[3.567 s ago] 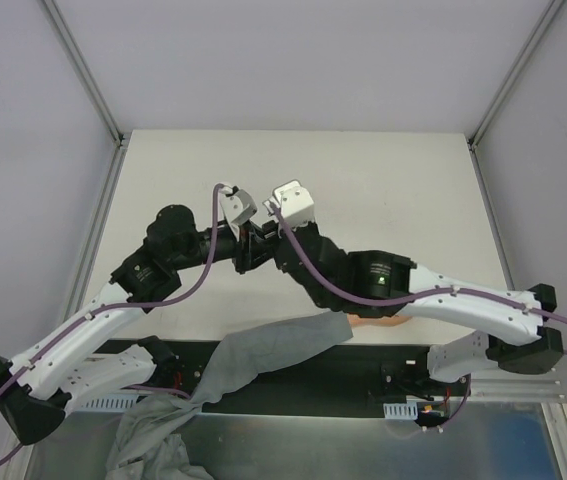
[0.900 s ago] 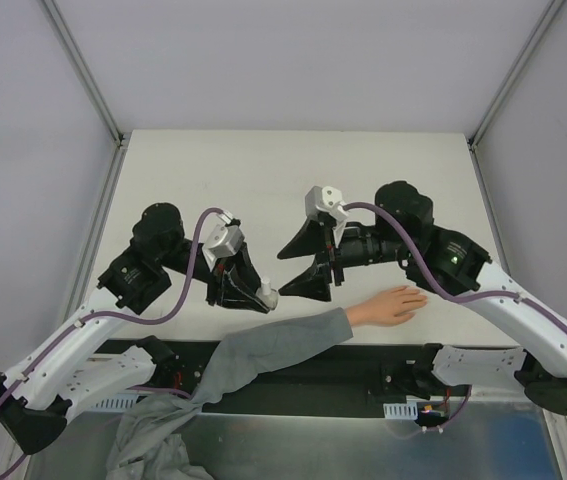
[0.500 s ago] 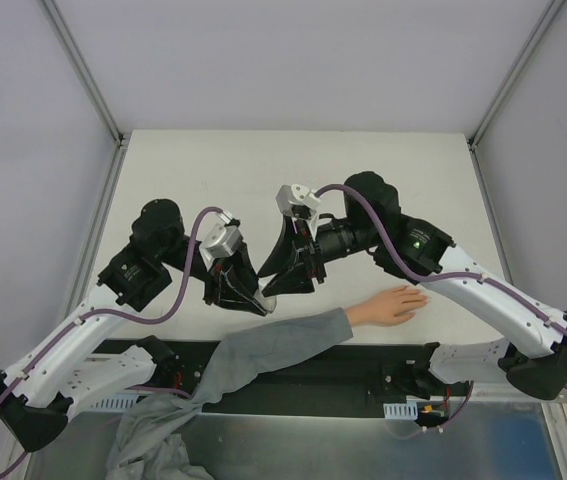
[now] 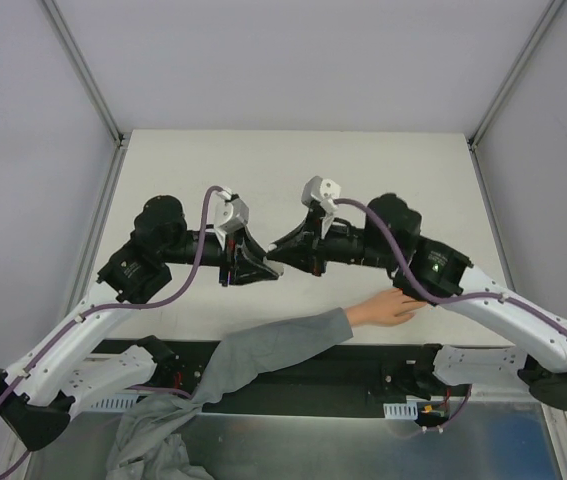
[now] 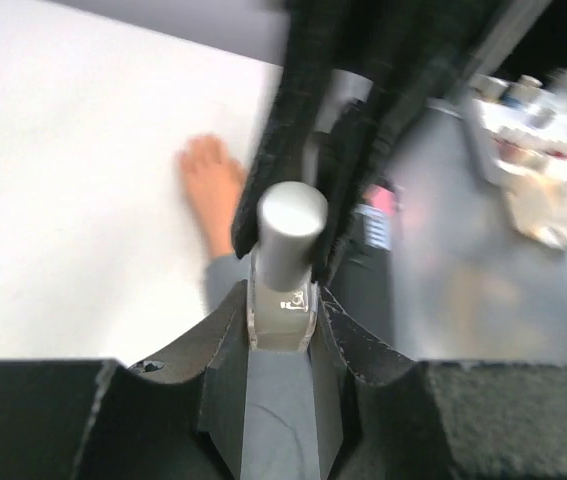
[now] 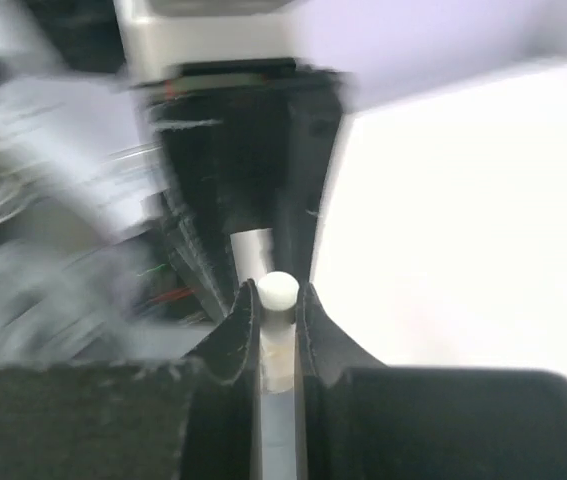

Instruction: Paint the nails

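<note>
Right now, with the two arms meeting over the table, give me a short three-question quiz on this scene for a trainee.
1. True or false: the left gripper is clamped on the small bottle.
2. Pick one. The right gripper is shut on: A) the bottle's cap; B) a sponge; C) nothing at all.
3. Fill in: the pale hand lies on the ___, apart from both grippers.

Key: 1 true; 2 A; 3 table.
</note>
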Motion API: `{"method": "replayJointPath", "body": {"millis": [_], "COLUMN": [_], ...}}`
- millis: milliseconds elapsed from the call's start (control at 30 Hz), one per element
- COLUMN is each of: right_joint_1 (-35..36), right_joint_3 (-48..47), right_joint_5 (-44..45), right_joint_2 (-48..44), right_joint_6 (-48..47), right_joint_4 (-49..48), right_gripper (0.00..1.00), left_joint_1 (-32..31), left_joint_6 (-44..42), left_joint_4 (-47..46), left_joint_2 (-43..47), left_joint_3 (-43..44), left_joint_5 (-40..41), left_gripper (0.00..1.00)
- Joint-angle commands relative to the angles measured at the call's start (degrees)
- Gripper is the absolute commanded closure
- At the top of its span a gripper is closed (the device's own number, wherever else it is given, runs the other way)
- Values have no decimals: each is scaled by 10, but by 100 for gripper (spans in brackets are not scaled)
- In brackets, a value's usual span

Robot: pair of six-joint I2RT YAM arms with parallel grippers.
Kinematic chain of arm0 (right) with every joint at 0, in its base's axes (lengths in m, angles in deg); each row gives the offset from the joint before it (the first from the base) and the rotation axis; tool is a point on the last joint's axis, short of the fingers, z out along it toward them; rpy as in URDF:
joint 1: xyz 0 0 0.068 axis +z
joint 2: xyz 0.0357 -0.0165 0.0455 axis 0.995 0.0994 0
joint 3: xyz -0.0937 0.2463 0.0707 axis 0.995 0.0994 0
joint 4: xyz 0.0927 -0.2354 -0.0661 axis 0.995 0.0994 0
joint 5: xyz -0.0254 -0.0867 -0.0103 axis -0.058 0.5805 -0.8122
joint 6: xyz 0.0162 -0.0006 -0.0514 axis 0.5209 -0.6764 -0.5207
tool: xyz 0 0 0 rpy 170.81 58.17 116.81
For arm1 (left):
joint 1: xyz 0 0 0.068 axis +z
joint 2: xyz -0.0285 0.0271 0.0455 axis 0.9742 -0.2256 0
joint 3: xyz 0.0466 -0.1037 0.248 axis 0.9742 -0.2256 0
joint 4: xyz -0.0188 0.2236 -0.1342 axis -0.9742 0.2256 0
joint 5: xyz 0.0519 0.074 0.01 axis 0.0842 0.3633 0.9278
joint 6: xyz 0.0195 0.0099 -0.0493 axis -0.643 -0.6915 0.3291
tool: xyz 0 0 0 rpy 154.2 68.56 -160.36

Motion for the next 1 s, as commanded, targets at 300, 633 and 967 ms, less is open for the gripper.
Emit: {"method": "replayJointPath", "body": {"millis": [300,633,967], "right_joint_1": [244,136,1], "right_joint_3": [-136,-138,-68], "right_joint_5": [781,279,-173], "right_joint_2": [124,69,-5], "right_joint_6": [-19,-95,-50], "right_joint_4": [170,232,91], "right_gripper": [99,40,35], "left_joint_1": [19,19,19], "left_joint_6": [-16,-42,-30], "left_joint_4": [-46,-44,-45], "left_joint_2": [-11,53,46], "left_joint_3": [38,-17,-3], "left_joint_5": [299,78,-186], "left_gripper": [100,100,100]}}
